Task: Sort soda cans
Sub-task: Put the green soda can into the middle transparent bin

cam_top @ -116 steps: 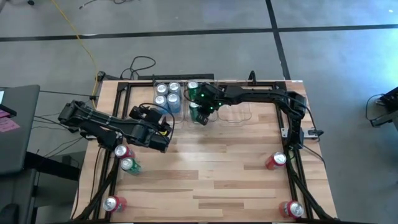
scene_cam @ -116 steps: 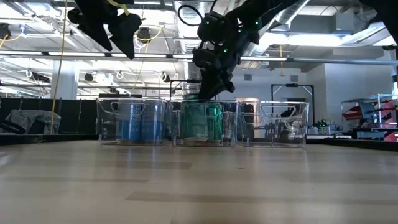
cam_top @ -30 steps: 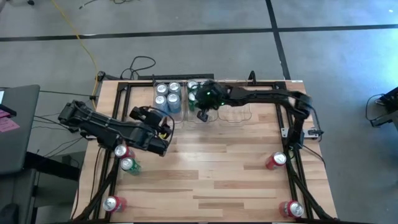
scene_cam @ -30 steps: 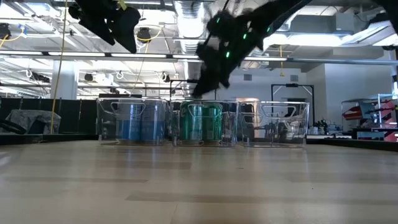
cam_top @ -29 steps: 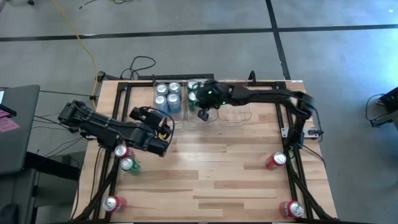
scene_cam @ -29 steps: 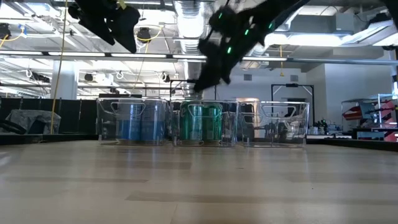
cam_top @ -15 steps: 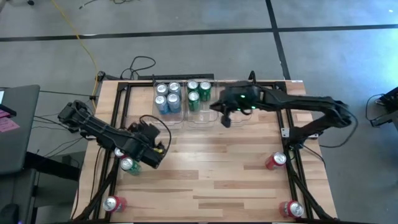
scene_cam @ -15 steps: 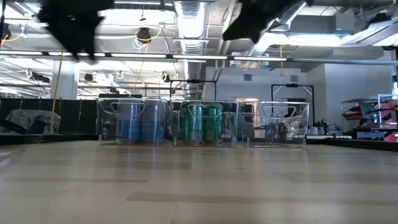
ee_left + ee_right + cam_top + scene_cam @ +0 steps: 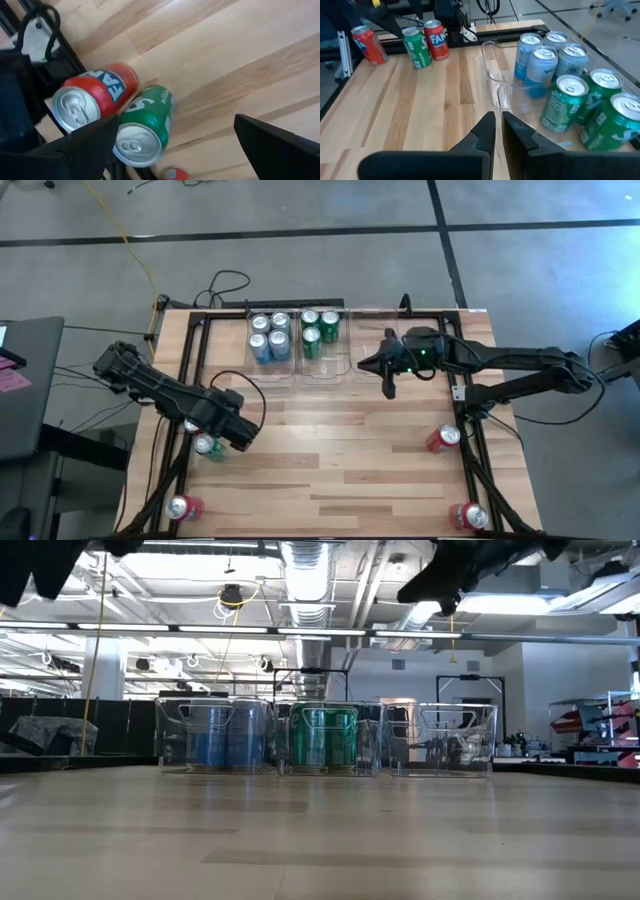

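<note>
Four blue-and-silver metal soda cans (image 9: 268,336) packed in the leftmost clear plastic bin (image 9: 252,364) at the top centre of the high view, three green metal soda cans (image 9: 318,329) in the clear middle bin (image 9: 322,370) right beside it, third clear bin (image 9: 455,740) further right looking bare.

Over at the left edge of the wooden counter (image 9: 340,460): one loose green can (image 9: 144,126) touching a red metal soda can (image 9: 92,96), left gripper (image 9: 175,145) hanging right above the pair, jaws spread wide, nothing between them.

Another red can (image 9: 183,507) down in the lower left corner. Two more red cans on the right side, one mid-right (image 9: 443,439), one in the lower right corner (image 9: 470,516).

Right gripper (image 9: 388,387) hovering below the bins, centre-right of the frame, jaws pressed nearly together, holding nothing.
</note>
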Controlling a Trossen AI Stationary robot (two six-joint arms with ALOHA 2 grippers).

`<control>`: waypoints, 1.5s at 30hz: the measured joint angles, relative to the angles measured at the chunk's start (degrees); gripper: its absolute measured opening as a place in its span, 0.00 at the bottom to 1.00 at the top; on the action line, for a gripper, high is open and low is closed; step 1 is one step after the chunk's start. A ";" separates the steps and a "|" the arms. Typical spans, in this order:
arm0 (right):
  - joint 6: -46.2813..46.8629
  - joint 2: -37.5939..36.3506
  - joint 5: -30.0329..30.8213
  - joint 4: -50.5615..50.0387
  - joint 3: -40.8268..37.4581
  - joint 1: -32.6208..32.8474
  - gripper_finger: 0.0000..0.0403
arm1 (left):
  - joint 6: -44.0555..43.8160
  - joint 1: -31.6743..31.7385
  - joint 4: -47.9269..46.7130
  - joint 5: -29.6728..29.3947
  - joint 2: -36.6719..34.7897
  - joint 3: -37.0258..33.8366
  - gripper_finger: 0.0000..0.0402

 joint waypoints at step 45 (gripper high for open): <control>-1.95 -0.25 0.12 6.33 -5.48 -1.70 0.13 | -42.25 -19.75 10.07 -1.43 0.48 -18.89 0.97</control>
